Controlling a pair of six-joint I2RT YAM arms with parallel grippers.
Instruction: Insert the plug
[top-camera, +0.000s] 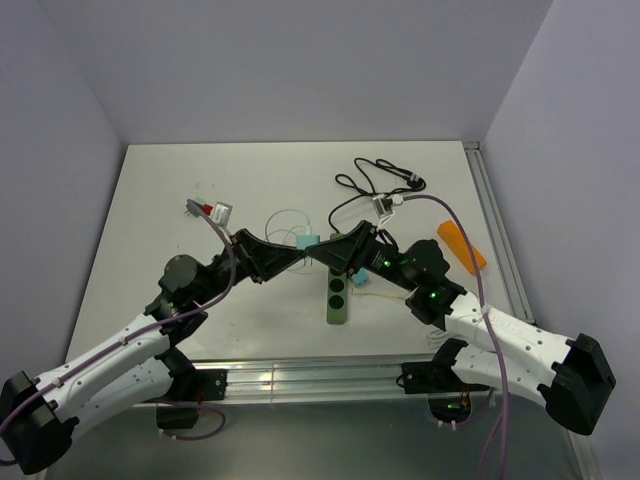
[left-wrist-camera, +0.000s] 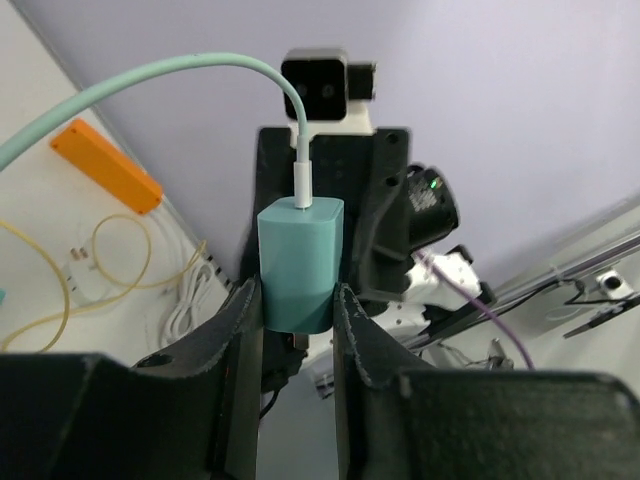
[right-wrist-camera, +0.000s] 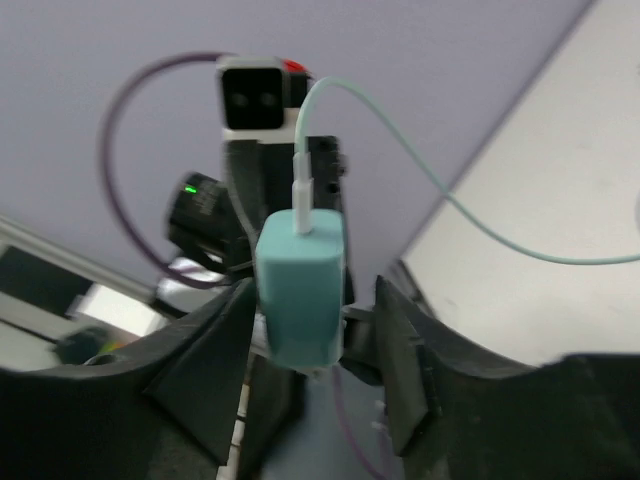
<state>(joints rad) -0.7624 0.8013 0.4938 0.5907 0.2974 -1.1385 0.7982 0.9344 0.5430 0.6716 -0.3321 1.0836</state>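
A teal plug (top-camera: 307, 241) with a pale teal cable (left-wrist-camera: 150, 80) hangs in the air between my two grippers, above the far end of a green power strip (top-camera: 337, 295) that lies on the table. My left gripper (top-camera: 291, 254) comes in from the left. In the left wrist view both of its fingers press the sides of the plug (left-wrist-camera: 300, 260), so the left gripper (left-wrist-camera: 297, 298) is shut on it. My right gripper (top-camera: 326, 250) faces it from the right. Around the plug (right-wrist-camera: 300, 290) the right gripper (right-wrist-camera: 315, 290) is open, with a gap at its right finger (right-wrist-camera: 405, 340).
An orange block (top-camera: 462, 245) lies at the right of the table, near the raised rail. A black cable (top-camera: 380, 180) is coiled at the back. Thin yellow and white wires (left-wrist-camera: 120, 250) lie loose beside the strip.
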